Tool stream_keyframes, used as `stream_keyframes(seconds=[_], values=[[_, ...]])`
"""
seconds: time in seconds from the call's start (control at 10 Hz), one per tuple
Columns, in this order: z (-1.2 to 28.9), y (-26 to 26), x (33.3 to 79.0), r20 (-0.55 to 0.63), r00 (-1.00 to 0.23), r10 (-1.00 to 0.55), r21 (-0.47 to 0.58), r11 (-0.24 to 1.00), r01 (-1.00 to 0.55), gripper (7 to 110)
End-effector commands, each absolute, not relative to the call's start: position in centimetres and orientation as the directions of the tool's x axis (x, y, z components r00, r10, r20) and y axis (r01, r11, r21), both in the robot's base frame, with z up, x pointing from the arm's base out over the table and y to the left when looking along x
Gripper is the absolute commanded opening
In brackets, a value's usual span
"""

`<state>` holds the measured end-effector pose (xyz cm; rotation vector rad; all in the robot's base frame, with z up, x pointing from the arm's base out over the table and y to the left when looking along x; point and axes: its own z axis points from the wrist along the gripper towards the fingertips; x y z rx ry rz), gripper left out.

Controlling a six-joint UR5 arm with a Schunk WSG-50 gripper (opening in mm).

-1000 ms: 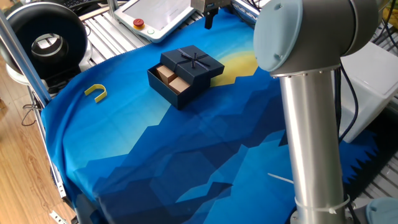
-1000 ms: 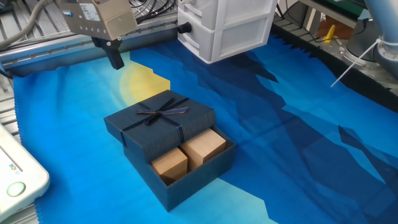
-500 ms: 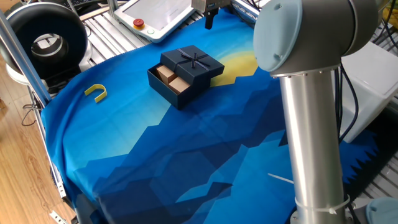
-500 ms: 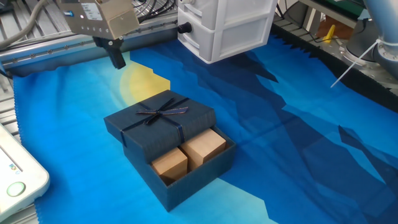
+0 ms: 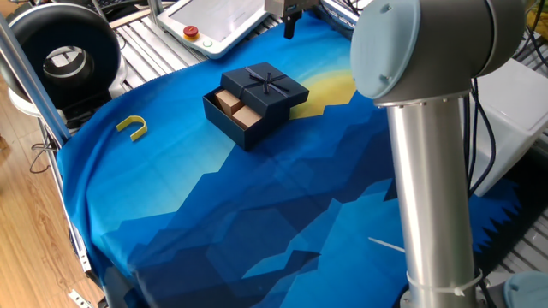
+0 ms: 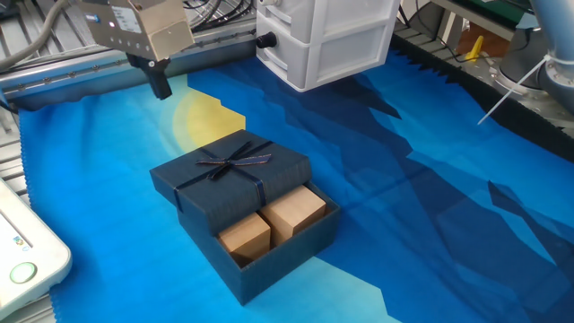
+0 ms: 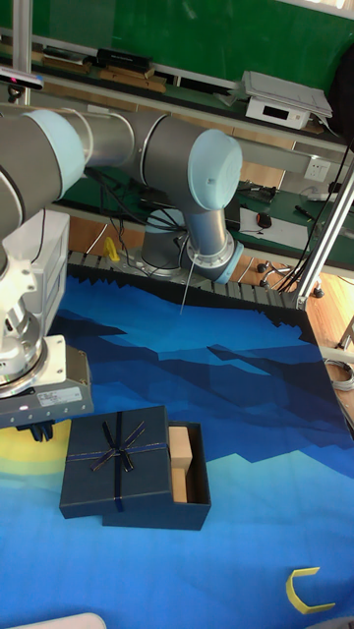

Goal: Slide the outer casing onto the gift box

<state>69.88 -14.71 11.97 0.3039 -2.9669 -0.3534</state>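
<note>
- Since the earlier frames the gripper (image 6: 160,87) has drifted slightly left and up in the other fixed view; the boxes have not shifted.
- Nearest in that view, the gift box (image 6: 269,260) sits on the blue cloth (image 6: 430,224) with its open end toward the camera, two tan blocks (image 6: 272,223) showing side by side inside it.
- The outer casing (image 6: 235,179) covers the rear part of the gift box, ribbon bow on top, leaving the front part of the tray exposed.
- Behind the casing, above the yellow patch (image 6: 204,119) of the cloth, the gripper hangs clear of both boxes, well apart from the casing and holding nothing; its dark fingertips appear pressed together.
- Farthest back stands a white drawer unit (image 6: 327,36).
- In one fixed view a yellow U-shaped piece (image 5: 132,127) lies on the cloth, well apart from the boxes.
</note>
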Motion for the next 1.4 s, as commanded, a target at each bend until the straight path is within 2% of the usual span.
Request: stream_keyframes(seconds=[0.0, 0.4, 0.6, 0.8, 0.9, 1.3], values=[[11.4, -14.9, 69.5, 0.146, -0.968, -0.205, 0.235, 0.958, -0.167, 7], [5.9, -12.4, 71.4, 0.15, -0.978, -0.148, 0.25, 0.962, -0.108, 7], [3.8, -13.8, 71.9, 0.168, -0.983, -0.075, 0.131, 0.99, -0.054, 7], [2.3, -13.1, 72.2, 0.162, -0.985, -0.062, 0.172, 0.985, -0.034, 7], [2.3, -12.3, 71.8, 0.181, -0.982, -0.06, 0.205, 0.979, -0.022, 7], [3.9, -14.7, 70.0, 0.23, -0.966, -0.114, 0.204, 0.977, -0.067, 7]])
